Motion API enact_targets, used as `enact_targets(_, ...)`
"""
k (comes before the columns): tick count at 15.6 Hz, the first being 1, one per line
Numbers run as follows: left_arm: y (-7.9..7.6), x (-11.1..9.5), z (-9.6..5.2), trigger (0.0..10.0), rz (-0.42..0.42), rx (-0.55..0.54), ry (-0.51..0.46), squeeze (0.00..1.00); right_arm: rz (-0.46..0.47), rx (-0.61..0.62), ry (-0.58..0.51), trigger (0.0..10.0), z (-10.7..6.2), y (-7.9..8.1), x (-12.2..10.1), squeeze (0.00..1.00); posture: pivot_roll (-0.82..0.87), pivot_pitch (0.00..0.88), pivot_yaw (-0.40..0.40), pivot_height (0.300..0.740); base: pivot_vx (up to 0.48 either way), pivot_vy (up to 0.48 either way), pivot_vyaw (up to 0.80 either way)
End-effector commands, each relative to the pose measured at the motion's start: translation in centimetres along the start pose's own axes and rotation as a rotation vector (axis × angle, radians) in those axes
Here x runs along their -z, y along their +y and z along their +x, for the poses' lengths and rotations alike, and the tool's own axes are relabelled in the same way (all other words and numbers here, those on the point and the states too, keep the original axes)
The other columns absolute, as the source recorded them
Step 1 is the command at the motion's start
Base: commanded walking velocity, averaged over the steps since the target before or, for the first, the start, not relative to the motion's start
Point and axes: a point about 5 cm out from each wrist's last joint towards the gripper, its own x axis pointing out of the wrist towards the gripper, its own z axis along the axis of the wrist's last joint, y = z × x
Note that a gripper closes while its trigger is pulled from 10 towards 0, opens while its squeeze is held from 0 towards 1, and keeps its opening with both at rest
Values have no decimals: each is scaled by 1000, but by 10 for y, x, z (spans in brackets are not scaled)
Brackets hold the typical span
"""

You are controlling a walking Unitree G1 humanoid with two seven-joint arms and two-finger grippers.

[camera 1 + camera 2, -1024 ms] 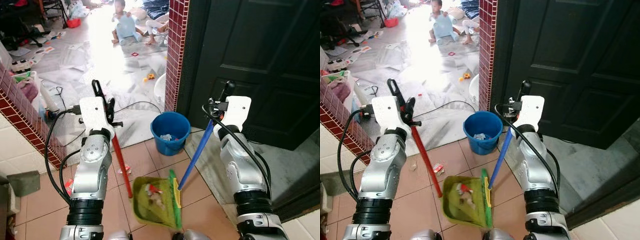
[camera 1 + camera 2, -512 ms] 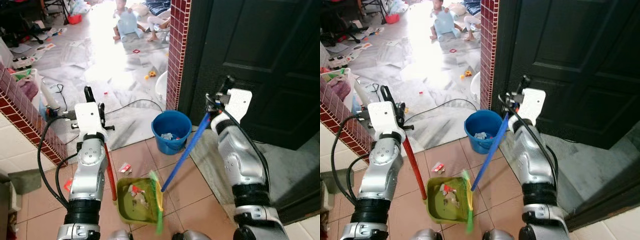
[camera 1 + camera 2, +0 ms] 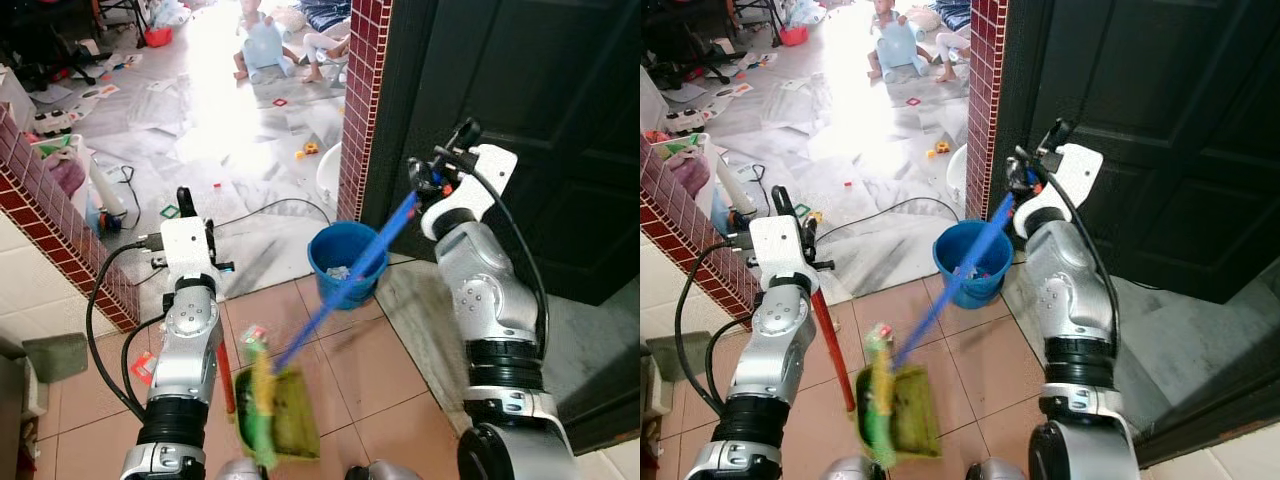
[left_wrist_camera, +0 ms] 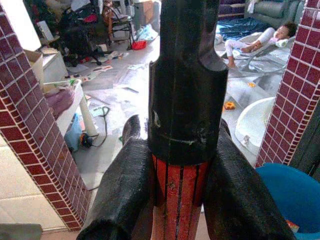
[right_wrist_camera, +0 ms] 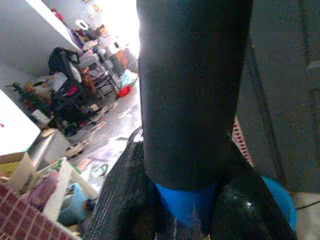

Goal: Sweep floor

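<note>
Sweeping into the pan is the step in hand, judged from the layout: the right gripper [image 3: 437, 178] is clamped on the top of the blue broom handle [image 3: 345, 285], jaws closed round the blue shaft just under the black grip cap as the right wrist view shows, and the handle slants down across the front of the blue bucket [image 3: 992, 272] to the green broom head [image 3: 259, 392], which is blurred over the left part of the green dustpan [image 3: 292, 422] on the tiled floor [image 3: 375, 365]. The left gripper [image 3: 197, 212] is closed on the red dustpan handle [image 3: 832, 348], jaws pinching the red shaft just under its black cap, with the pan resting low between the arms. To do it well, the pan lip should be kept flat and pressed to the tile while the bristles are drawn toward it in short strokes; the red handle should be held steady so the pan is not pushed away by the broom. The slanted blue shaft should be kept off the bucket rim. Contents of the pan cannot be made out through the blur. Count: one broom, one dustpan, one bucket with some scraps inside, two grippers. One small red scrap [image 3: 143, 368] is seen on the tile beside the left arm and is judged to need a further pass. A cable [image 3: 262, 208] lies on the grey floor beyond and should be avoided.
</note>
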Motion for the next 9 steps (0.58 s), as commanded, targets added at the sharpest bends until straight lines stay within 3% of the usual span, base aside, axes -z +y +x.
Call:
enact_targets(1, -3, -16, 5, 10000, -9, 11, -69, 0, 31, -28, -58, 10000, 3, 7, -17, 0, -119, 0, 21, 740, 0, 0, 0)
enact_targets(9, -6, -12, 7, 10000, -11, 25, -51, 0, -19, -100, -198, 10000, 9, 18, -59, 0, -119, 0, 20, 740, 0, 0, 0)
